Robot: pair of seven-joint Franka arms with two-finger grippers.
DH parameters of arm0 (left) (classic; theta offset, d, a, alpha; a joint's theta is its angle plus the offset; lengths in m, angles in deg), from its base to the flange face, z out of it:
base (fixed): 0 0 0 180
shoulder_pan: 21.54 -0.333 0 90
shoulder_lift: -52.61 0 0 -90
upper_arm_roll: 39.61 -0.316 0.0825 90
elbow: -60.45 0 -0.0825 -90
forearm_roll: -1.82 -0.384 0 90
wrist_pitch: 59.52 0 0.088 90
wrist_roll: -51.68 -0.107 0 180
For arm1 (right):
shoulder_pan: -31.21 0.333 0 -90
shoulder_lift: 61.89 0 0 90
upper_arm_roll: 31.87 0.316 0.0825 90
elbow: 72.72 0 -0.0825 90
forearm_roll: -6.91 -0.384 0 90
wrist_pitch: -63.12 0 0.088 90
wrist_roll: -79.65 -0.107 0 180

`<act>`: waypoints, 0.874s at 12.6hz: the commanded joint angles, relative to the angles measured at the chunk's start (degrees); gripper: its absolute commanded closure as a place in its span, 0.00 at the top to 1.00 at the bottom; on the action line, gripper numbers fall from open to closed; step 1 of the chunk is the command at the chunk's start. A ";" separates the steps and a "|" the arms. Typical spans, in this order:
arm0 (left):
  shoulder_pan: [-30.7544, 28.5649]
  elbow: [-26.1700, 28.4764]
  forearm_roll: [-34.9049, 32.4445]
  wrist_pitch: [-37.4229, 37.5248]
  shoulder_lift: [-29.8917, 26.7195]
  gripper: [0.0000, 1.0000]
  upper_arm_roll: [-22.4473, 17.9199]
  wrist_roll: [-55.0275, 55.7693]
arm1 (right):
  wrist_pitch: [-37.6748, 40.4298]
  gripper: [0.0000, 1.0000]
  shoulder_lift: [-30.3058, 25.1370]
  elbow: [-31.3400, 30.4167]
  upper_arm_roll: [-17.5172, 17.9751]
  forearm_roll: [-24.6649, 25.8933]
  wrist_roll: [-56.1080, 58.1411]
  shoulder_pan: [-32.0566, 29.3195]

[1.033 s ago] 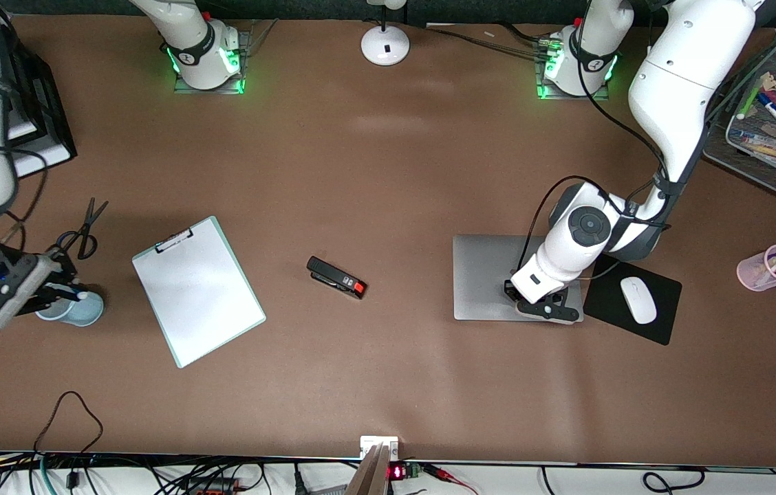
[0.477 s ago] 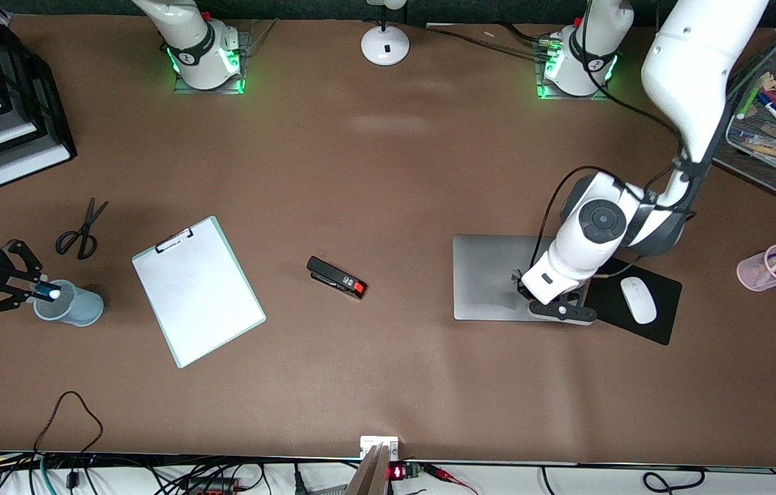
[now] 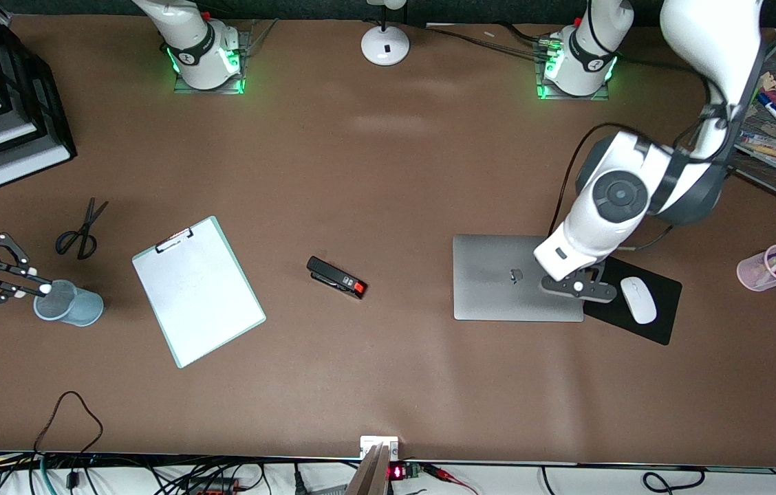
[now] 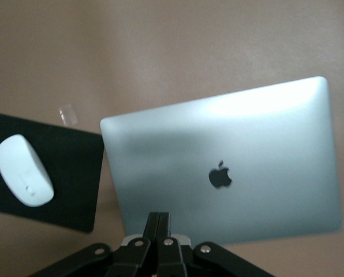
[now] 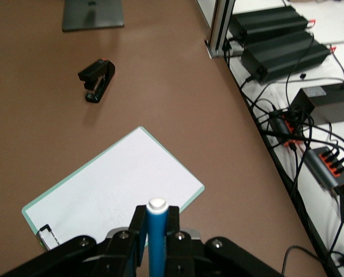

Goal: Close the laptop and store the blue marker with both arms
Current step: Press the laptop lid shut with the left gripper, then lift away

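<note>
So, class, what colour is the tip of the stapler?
Red-orange, on an otherwise black stapler; it shows best in the front view.

The slim silver-grey laptop [image 3: 498, 278] lies shut and flat toward the left arm's end of the table, touching the black mouse pad [image 3: 642, 323] that carries a white mouse [image 3: 638, 300]. The left gripper [image 3: 579, 287] hangs over the laptop's edge nearest that pad, its fingers together. Toward the right arm's end, the right gripper [image 3: 40, 289] pinches the slim light-blue marker [image 5: 156, 242] over the rim of a pale blue cup [image 3: 71, 305]. A white clipboard [image 3: 197, 290] lies between the cup and a black stapler [image 3: 336, 277]; black scissors [image 3: 82, 230] lie farther from the camera than the cup.
</note>
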 commanded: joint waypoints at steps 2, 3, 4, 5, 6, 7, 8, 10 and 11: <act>-1.59 -0.97 4.18 7.40 -6.33 0.40 0.79 -3.07 | 6.44 0.00 2.44 1.83 0.73 -6.82 8.14 -4.97; -1.59 -2.20 4.18 9.34 -6.42 0.58 0.88 -3.33 | 8.29 0.00 2.97 1.83 0.73 -6.91 8.68 -5.77; -1.67 -3.34 4.27 11.01 -6.43 0.66 0.97 -3.42 | 9.79 0.00 3.41 1.83 0.81 -7.00 9.47 -6.82; -1.67 -4.05 4.36 11.38 -6.60 0.81 1.05 -3.42 | 10.50 0.00 3.85 1.83 0.90 -7.26 10.17 -7.44; -1.59 -4.14 4.36 11.38 -7.04 0.91 1.06 -3.42 | 11.03 0.00 4.55 1.83 0.90 -7.35 11.66 -8.05; -1.59 -4.15 4.71 11.38 -7.30 0.99 1.14 -3.42 | 11.47 0.00 5.51 1.92 0.90 -7.79 13.67 -8.84; -1.67 -4.15 5.67 11.56 -7.83 1.00 1.14 -3.51 | 11.47 0.00 5.78 2.27 0.90 -8.92 15.00 -9.46; -1.94 -4.23 8.65 12.35 -8.97 1.00 0.97 -6.40 | 11.38 0.00 8.32 5.24 0.90 -9.11 16.06 -9.99; -2.63 -4.93 9.88 13.48 -9.76 1.00 0.88 -8.06 | 11.38 0.00 10.16 7.26 0.90 -9.28 16.33 -10.08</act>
